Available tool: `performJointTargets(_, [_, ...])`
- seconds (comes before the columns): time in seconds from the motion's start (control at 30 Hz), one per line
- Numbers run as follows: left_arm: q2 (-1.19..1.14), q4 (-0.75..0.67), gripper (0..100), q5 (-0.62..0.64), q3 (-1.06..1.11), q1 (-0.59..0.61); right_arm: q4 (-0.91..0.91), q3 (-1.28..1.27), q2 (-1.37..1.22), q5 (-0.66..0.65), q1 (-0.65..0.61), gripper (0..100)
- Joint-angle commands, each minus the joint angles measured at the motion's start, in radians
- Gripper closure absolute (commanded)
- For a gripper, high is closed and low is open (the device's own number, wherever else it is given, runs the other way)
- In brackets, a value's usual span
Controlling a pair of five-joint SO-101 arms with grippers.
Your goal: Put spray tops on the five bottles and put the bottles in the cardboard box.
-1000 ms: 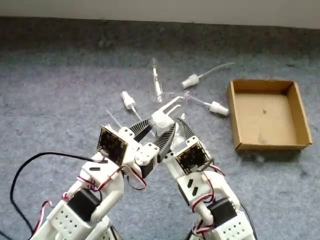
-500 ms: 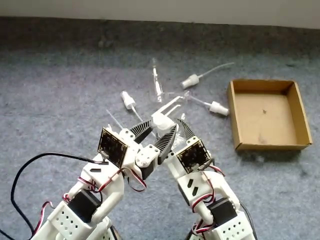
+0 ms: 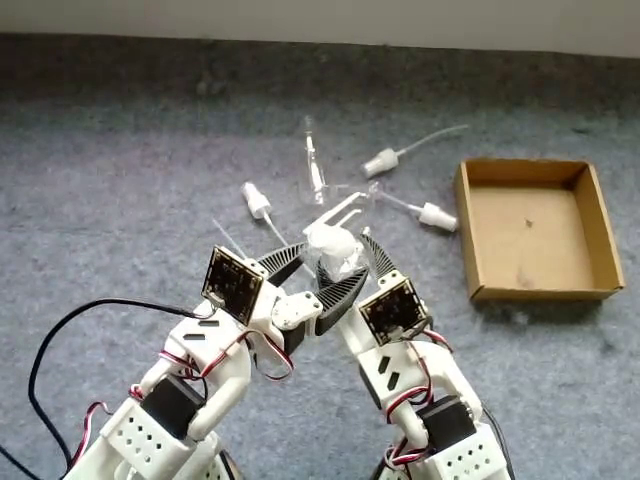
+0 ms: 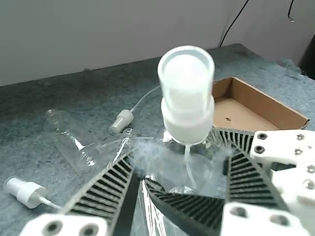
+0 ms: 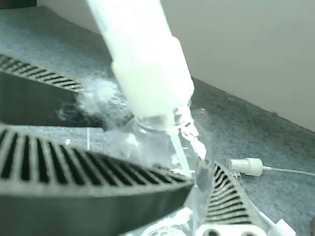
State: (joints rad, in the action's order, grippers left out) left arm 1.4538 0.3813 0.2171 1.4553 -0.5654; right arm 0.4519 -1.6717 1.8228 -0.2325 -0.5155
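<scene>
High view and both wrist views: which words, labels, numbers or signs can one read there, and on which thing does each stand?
None can be read.
The cardboard box is plain, with only one small dark speck inside.
The bottle and its spray top carry no label.
The circuit boards on the wrists: any print is too small to read.

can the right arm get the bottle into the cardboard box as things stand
Probably not yet: only the right gripper seems clamped on the bottle, but the opened left gripper is still around it, so the left must move clear first. The way to the open box looks free.
</scene>
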Motion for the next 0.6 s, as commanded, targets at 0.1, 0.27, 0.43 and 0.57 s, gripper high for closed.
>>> performJointTargets(0.1, [0.007, 0.008, 79, -0.087, -0.058, -0.002, -0.004, -0.143, 0.012, 0.012, 0.015, 90.7])
performJointTargets(0.27, [0.007, 0.08, 79, -0.092, -0.114, -0.001, -0.004, -0.143, 0.01, 0.014, 0.016, 90.7])
performJointTargets(0.43, [0.007, 0.196, 80, -0.092, -0.191, -0.001, 0.035, -0.143, 0.015, 0.014, 0.016, 90.7])
performJointTargets(0.57, [0.007, 0.265, 80, -0.091, -0.236, 0.062, 0.039, -0.143, 0.015, 0.014, 0.016, 90.7])
